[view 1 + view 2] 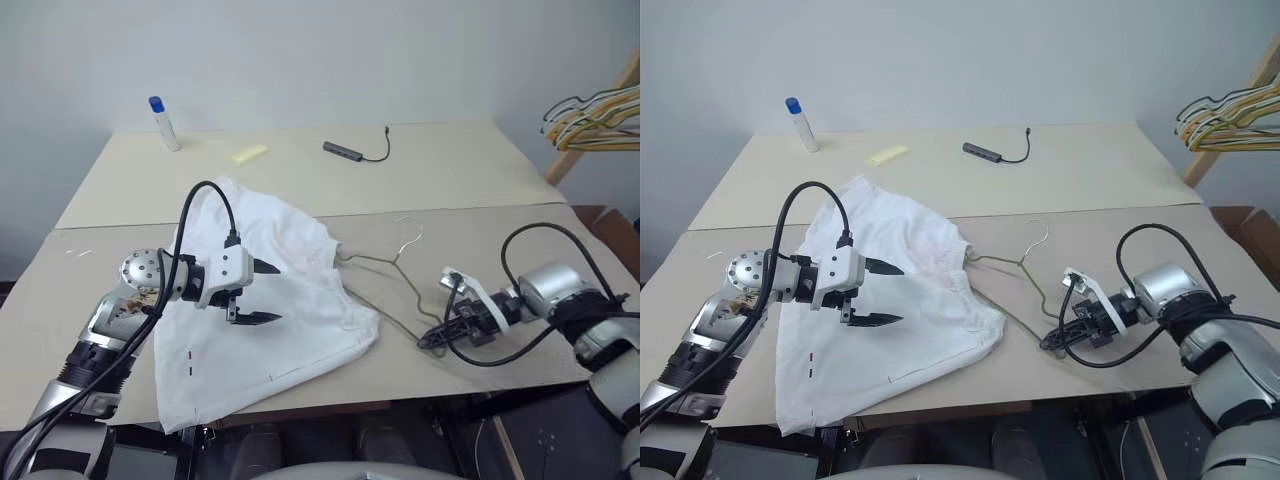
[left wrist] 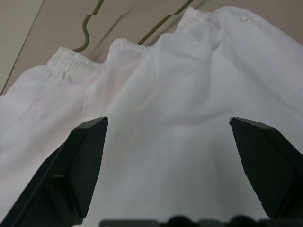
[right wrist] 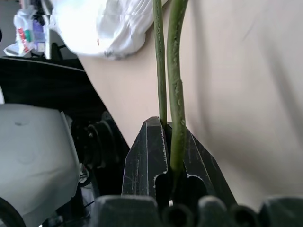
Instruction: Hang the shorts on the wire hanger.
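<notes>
Shorts [image 1: 270,300]: white, wrinkled, lying spread on the bench [image 1: 480,175] at its near edge, 1 corner drooping over the front. A small red mark is showing near the near hem.

Hanger [image 1: 385,262]: thin olive wire, lying flat just right of the shorts, hook pointing away from the robot. Its left end is disappearing at the waistband, so whether it is already inside the fabric cannot be told.

Left gripper [image 1: 258,292]: hovering above the middle of the shorts, fingers spread wide, holding nothing; likely waiting to lift or steady the cloth.

Right gripper [image 1: 440,335]: fingers pressed together on the hanger's near right corner; in the right wrist view 2 wire strands are running out between the fingers. Judged purpose: anchoring the hanger so it can be slid into the shorts.

Also on the bench, far side: a bottle [image 1: 164,123] with blue cap, a yellow slip [image 1: 250,153], a dark cabled adapter [image 1: 345,150]. Bunched hangers [image 1: 595,120] are sitting on a wooden pole at far right, cut off by the frame.
</notes>
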`<move>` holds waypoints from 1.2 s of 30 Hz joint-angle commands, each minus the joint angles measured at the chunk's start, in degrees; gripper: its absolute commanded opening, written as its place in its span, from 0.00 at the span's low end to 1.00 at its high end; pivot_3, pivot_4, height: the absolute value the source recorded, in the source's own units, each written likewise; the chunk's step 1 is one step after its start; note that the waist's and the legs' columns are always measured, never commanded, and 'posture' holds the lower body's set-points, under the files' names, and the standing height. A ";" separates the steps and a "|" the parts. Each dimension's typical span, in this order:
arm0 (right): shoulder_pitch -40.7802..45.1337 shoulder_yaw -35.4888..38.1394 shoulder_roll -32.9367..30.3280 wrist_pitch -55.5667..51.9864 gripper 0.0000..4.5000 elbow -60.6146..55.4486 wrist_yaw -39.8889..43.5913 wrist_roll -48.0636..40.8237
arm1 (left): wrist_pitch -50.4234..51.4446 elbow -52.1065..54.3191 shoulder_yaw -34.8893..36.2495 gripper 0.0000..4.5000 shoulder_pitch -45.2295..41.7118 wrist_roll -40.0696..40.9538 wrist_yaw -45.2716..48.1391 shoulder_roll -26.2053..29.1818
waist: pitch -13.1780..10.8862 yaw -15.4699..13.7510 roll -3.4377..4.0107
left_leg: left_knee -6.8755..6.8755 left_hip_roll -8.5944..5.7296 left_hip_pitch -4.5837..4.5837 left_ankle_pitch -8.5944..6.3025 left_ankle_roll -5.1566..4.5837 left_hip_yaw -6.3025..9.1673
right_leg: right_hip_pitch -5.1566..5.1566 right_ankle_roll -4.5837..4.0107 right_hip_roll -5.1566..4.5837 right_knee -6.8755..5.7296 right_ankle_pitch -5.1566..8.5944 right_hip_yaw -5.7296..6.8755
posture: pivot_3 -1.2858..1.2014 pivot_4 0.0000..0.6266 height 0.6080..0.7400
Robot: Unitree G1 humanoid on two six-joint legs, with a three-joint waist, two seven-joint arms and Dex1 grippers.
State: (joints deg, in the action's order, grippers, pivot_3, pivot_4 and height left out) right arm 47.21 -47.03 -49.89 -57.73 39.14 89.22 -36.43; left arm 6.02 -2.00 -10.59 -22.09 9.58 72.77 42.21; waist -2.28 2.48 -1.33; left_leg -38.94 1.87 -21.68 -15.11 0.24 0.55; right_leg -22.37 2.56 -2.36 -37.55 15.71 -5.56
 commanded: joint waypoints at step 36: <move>-2.05 25.68 6.95 17.14 0.00 -9.10 -12.78 14.26 | 1.33 3.35 3.93 0.99 0.90 3.57 -0.98 1.09 | -0.01 0.02 0.11 | -0.02 -0.02 -0.21 0.00 0.01 0.06 | -0.23 0.00 -0.01 -0.15 0.00 0.02 | 0.51 0.00 1.00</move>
State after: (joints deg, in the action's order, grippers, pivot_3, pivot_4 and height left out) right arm 45.38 -25.24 -41.62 -41.30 38.11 79.64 -22.63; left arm 6.76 -0.55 -9.38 -19.66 10.67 71.04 42.39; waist -2.29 2.49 -1.21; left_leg -38.97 1.85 -21.91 -15.11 0.25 0.61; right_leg -22.66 2.55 -2.37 -37.75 15.71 -5.55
